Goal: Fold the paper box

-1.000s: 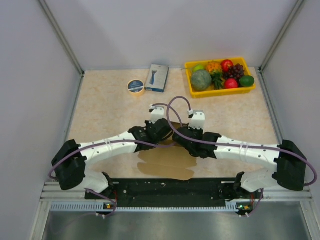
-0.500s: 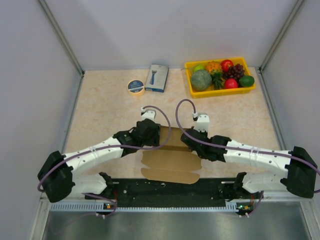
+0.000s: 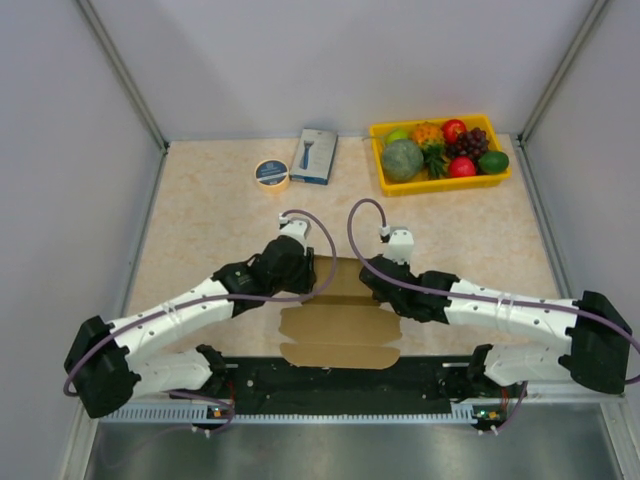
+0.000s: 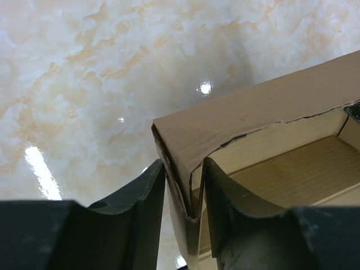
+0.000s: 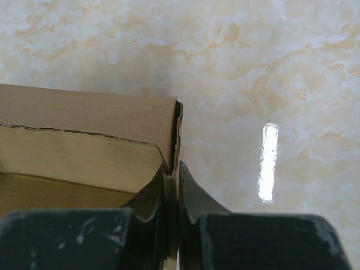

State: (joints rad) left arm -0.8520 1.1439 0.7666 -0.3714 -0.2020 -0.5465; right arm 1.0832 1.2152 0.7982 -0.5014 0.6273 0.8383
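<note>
"On the overhead view, where was the paper box (image 3: pixel 338 322)?"

"Near the front edge of the table (image 3: pixel 200 220), between my two arms and well apart from the yellow tray (image 3: pixel 445 185) and the small printed box (image 3: pixel 315 156) at the back. I had the left gripper (image 3: pixel 312 272) at its far left corner and the right gripper (image 3: pixel 368 273) at its far right one."

"And on the left wrist camera?"

"The corner wall stood upright there, and my left fingers (image 4: pixel 149 191) straddled it, one outside, one inside. The outer one looked to be against the card, but I could not tell whether the pair was pinching or merely released around it; a sliver seemed to show beside the inner one."

"The right wrist?"

"Clenched. Both fingers were pressed together on the opposite corner wall, grasping the paper box (image 5: pixel 90 118) with no gap."

"How did you judge it would handle?"

"Light and thin, I reckoned: fairly stiff across a panel, floppy at the creases, and apt to crumple or tear under a hard squeeze. It would likely slide on that glossy table, so I judged the best hold was low on a wall close to a crease, both corners at once, gently."
</note>
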